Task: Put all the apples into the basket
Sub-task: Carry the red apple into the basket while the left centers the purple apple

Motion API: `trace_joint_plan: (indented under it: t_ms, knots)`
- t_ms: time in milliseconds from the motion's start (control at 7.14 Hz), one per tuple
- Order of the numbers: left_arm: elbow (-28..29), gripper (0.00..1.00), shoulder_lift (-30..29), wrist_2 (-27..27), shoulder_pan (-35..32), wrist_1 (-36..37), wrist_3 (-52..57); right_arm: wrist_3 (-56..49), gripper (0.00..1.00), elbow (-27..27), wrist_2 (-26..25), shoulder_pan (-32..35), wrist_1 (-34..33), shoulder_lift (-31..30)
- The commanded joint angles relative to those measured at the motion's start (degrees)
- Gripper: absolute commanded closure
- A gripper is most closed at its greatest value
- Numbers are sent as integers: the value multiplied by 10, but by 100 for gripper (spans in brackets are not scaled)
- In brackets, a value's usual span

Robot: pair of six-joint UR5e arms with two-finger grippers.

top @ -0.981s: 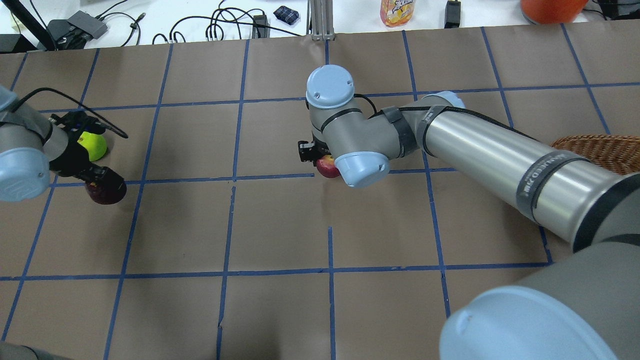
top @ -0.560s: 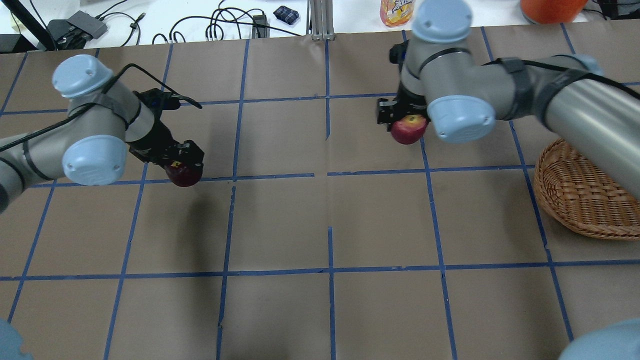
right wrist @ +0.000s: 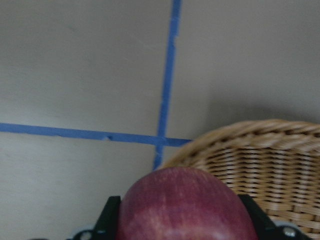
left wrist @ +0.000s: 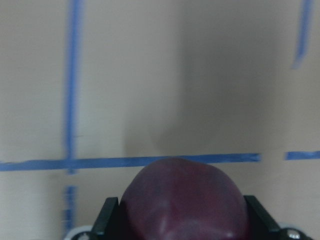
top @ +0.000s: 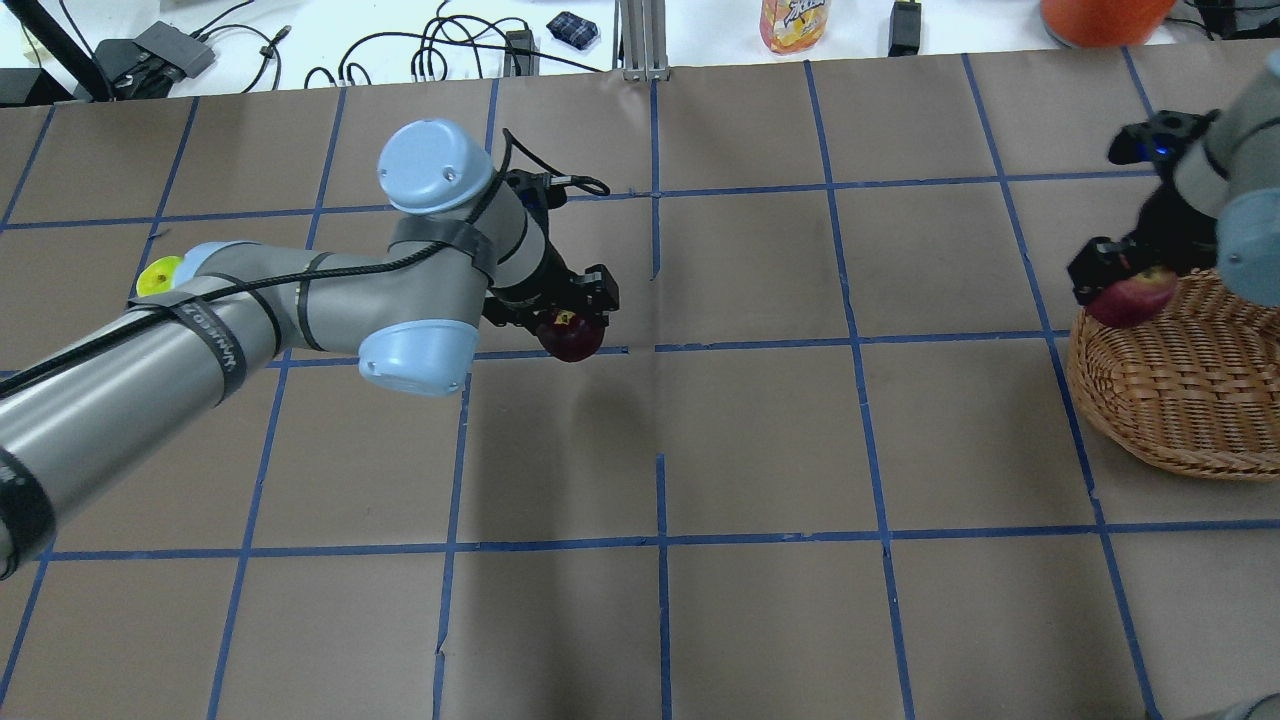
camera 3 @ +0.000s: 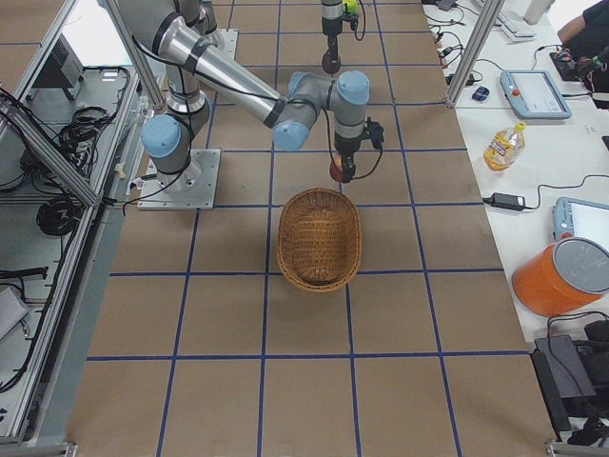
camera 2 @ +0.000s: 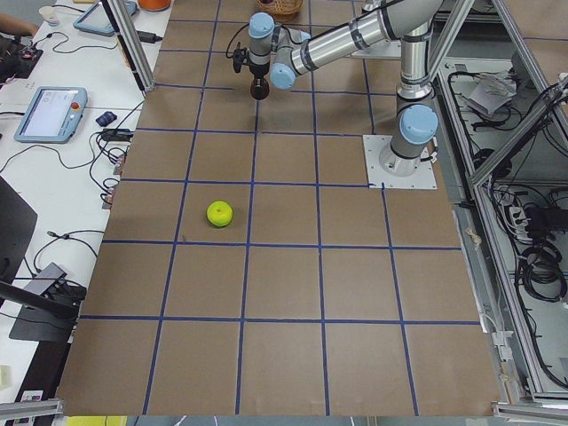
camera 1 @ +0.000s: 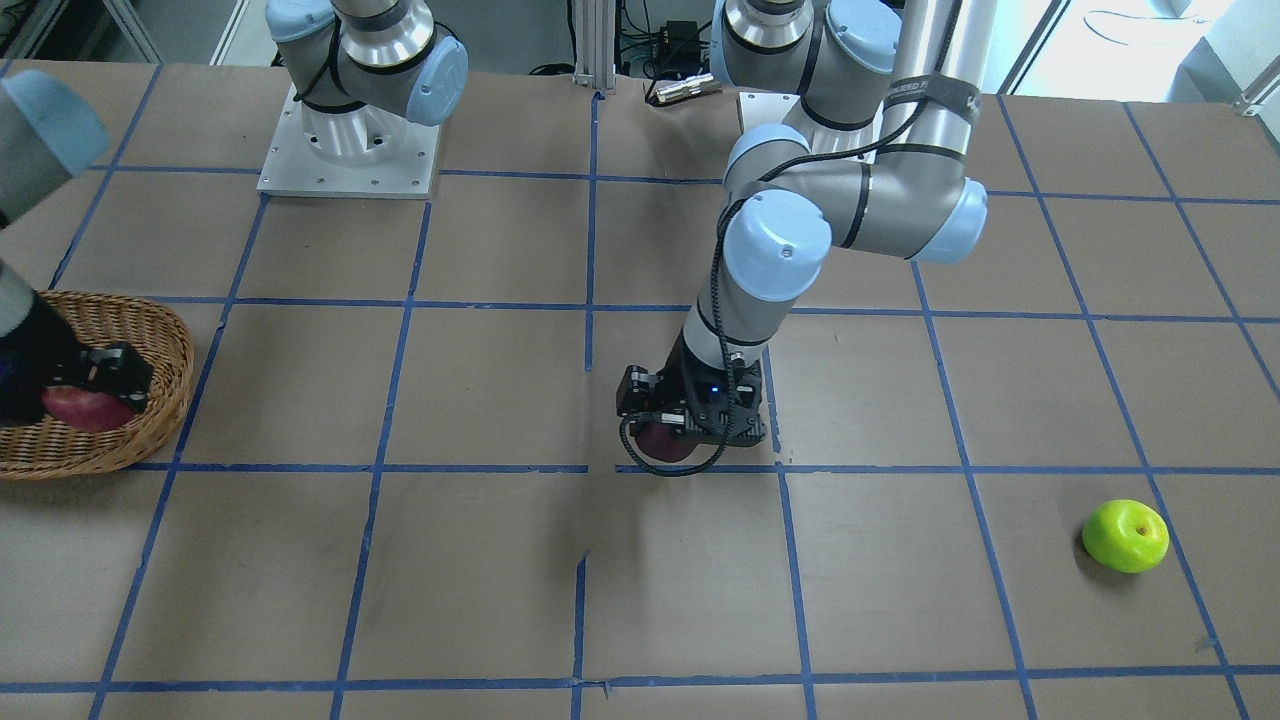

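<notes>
My left gripper (top: pixel 570 322) is shut on the dark maroon apple (top: pixel 573 339) and holds it above the table's middle; the apple fills the bottom of the left wrist view (left wrist: pixel 185 200). My right gripper (top: pixel 1122 278) is shut on the red apple (top: pixel 1134 296) and holds it over the far-left rim of the wicker basket (top: pixel 1170 400). In the right wrist view the red apple (right wrist: pixel 182 205) sits low in the frame, with the basket's rim (right wrist: pixel 265 150) behind it. The green apple (camera 1: pixel 1125 536) lies on the table at the far left, half hidden behind my left arm in the overhead view (top: pixel 160 275).
Beyond the table's far edge there are an orange drink bottle (top: pixel 795 22), an orange container (top: pixel 1100 18) and several cables (top: pixel 440 50). The arm bases (camera 1: pixel 345 150) stand at the robot's side of the table. Blue tape lines grid the brown surface.
My left arm has lifted the maroon apple away from the green one and carried it right to the table's middle. My right arm has carried the red apple right to the basket's rim.
</notes>
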Motion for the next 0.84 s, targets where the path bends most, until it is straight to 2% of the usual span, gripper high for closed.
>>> trace_joint_plan:
  t_ms: [0, 140, 280, 420, 560, 700]
  knots:
    - [10, 100, -44, -13, -36, 69, -64, -153, 47, -3, 25, -113, -75, 53]
    - [11, 76, -60, -12, -38, 74, -62, -235, 33, 2, 99, -164, -115, 74]
    - [16, 1, -65, -13, -38, 90, -64, -271, 31, 3, 112, -194, -138, 92]
    - [38, 0, -65, -27, -34, 89, -53, -278, 22, 3, 112, -203, -135, 94]
    - [67, 0, -53, -35, -31, 52, -51, -292, 0, 2, 102, -204, -137, 91]
    - [80, 0, -51, -35, -22, 12, -23, -308, 0, 3, 88, -204, -136, 89]
